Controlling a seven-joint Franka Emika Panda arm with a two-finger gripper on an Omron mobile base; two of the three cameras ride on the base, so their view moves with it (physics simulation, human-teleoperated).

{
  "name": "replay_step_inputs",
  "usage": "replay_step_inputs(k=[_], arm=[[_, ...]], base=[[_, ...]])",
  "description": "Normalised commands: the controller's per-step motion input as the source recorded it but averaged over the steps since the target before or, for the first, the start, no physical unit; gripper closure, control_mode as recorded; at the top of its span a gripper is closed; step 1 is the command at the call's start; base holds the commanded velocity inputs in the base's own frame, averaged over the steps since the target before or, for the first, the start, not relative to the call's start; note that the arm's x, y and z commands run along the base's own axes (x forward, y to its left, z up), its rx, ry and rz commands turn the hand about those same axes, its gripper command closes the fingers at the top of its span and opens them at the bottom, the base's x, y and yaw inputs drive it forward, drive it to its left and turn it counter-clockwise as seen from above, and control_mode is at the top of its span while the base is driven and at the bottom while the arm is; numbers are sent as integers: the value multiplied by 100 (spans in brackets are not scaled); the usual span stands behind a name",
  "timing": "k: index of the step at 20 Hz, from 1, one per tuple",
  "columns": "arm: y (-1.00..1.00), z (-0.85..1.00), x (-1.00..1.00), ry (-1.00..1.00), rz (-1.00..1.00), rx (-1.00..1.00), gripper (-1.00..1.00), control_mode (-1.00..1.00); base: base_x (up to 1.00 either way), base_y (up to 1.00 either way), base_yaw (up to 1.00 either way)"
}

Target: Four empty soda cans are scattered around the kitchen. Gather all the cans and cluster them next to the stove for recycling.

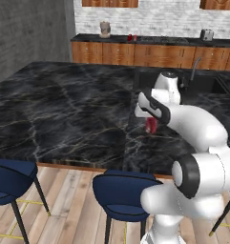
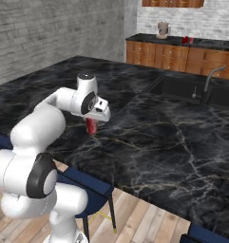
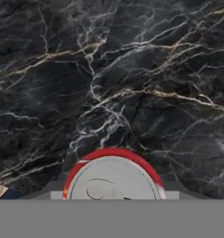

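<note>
gripper: jaws pinched in on a red soda can, hanging right under the hand | can: upright, lifted well above the black marble island counter, near its front edge | hand view: can's silvery top sits dead close, marble beyond | far back counter: more red cans

My kitchen, black marble island with sink and faucet, wood cabinets, brick wall, blue stools.
</note>
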Motion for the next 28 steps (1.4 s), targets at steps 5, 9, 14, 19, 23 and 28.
replay_step_inputs(k=[5,9,14,19,23,28], arm=[[-1,48,-75,0,0,0,100,-100],[-8,55,-72,0,0,1,100,-100],[-17,45,-88,-1,0,0,100,-100],[-5,28,-92,0,0,0,100,-100],[0,30,-81,0,0,0,100,-100],[-13,32,-91,0,0,0,100,-100]], base=[[0,0,0],[0,0,0],[0,0,0],[0,0,0],[0,0,0],[0,0,0]])
